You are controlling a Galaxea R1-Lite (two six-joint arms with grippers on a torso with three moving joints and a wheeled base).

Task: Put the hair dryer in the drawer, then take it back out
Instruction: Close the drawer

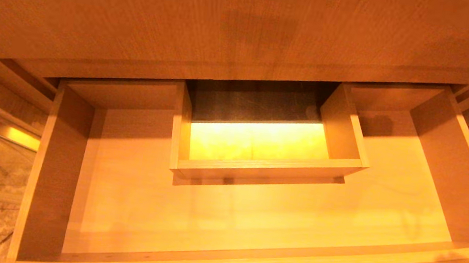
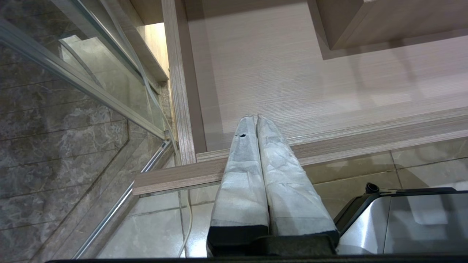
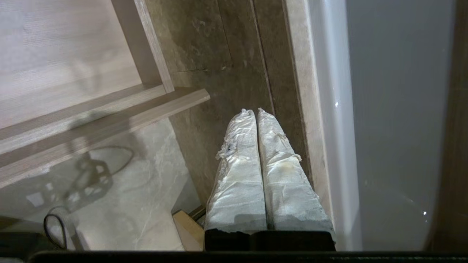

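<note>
The drawer (image 1: 249, 225) stands pulled out below me, a wide shallow wood-grain tray with a boxed rectangular cutout (image 1: 256, 171) at its back middle; nothing lies on its floor. The hair dryer is out of view. My left gripper (image 2: 256, 117) is shut, hanging over the drawer's front left corner (image 2: 175, 175), with nothing between its wrapped fingers. My right gripper (image 3: 255, 110) is shut and empty too, off the drawer's right end (image 3: 190, 96), over the dark stone tiles. Neither arm shows in the head view.
A taller wood panel (image 1: 213, 23) rises above the drawer. A glass partition with a metal rail (image 2: 84, 80) stands to the left. A white fixture's edge (image 3: 329, 128) runs on the right. Pale floor tiles (image 3: 139, 182) and a cable loop (image 3: 55, 226) lie in front.
</note>
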